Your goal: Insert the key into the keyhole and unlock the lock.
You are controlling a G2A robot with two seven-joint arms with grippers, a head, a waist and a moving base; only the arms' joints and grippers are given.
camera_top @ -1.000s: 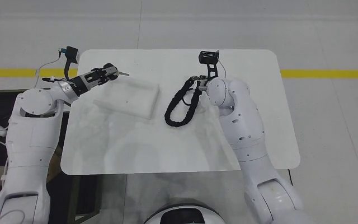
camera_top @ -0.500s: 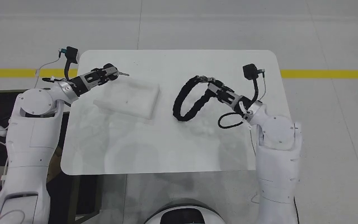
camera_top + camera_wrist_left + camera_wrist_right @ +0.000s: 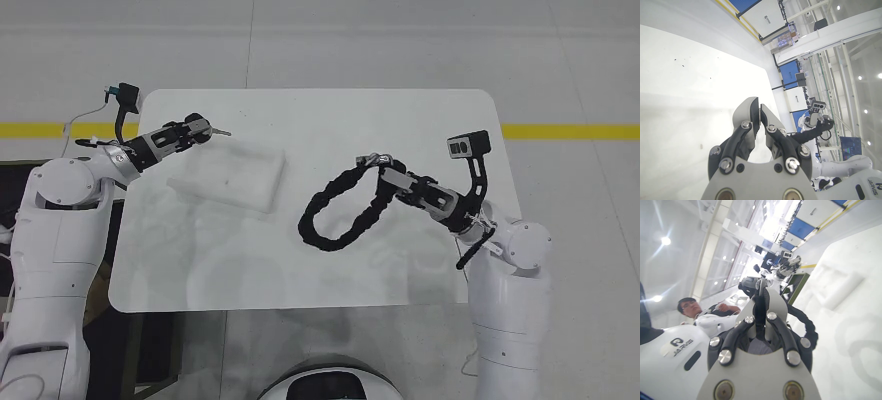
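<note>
Right gripper (image 3: pixel 388 176) pulled back, clamped on lock (image 3: pixel 335 215) | left gripper (image 3: pixel 203 128) pinches key (image 3: pixel 759 116)

Top camera looked down on the table (image 3: pixel 250 262) and both arms. Wrist cameras sat close behind the left gripper (image 3: pixel 759 106) and right gripper (image 3: pixel 762 294), each facing across the table at the other arm.

Metal key (image 3: pixel 759 116) — rough matt cloth-sleeved lock (image 3: pixel 325 192) — smooth table (image 3: pixel 300 130)

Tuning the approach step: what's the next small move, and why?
Probably bring the left pincer and its key rightward toward the lock: the key is pinched near the table's far-left corner, the right pincer holds the lock's head mid-table, well apart.
</note>
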